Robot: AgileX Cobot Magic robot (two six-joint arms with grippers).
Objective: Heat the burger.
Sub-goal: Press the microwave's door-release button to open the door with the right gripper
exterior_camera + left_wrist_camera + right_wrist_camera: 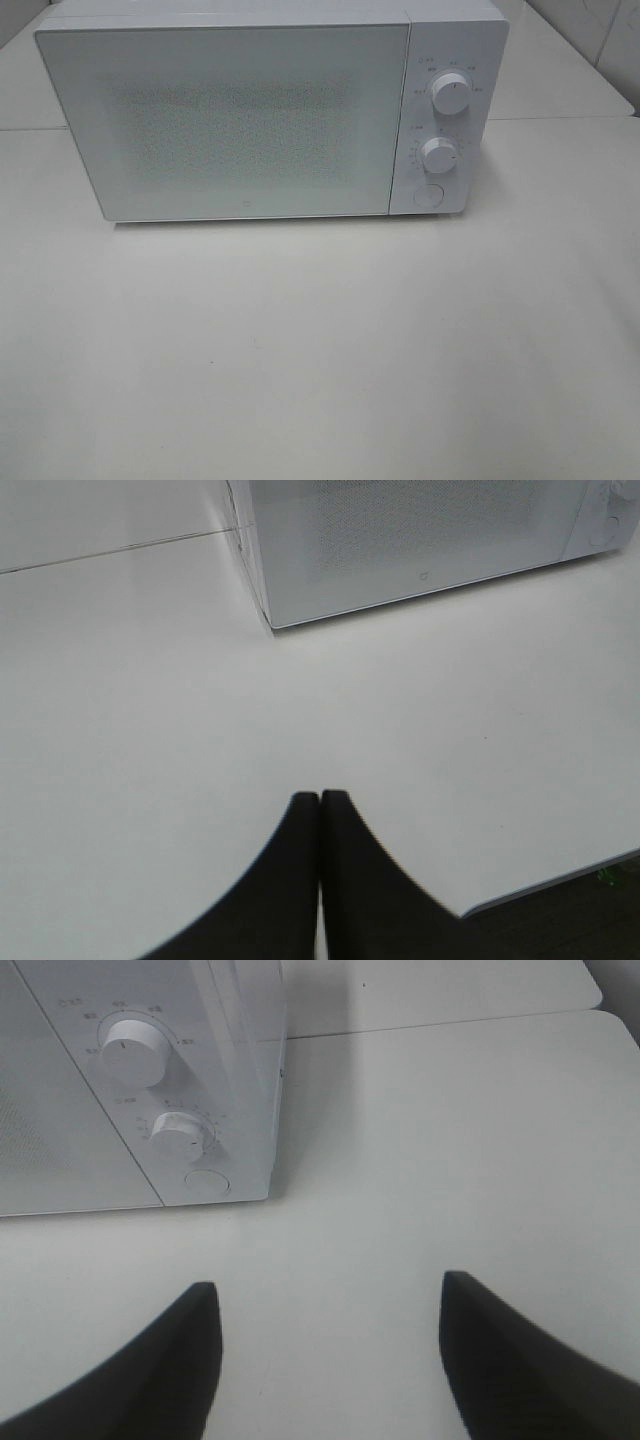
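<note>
Left pincer [320, 796] hovers closed above table [150, 710]; right pincer [328, 1282] gapes near microwave [60, 1110].

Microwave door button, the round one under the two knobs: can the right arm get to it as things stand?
Probably yes. The right gripper hangs open facing the button, with only bare table between them.

The left gripper [320, 798] has its 2 dark fingers [285, 880] pressed flat together, meeting along a thin straight seam from the tips back, so the jaws are closed. The right gripper [328, 1288] has its 2 dark fingers [170, 1360] well apart, jaws wide, each finger tapering to a blunt tip. Both grippers point forward and tilt downward
</note>
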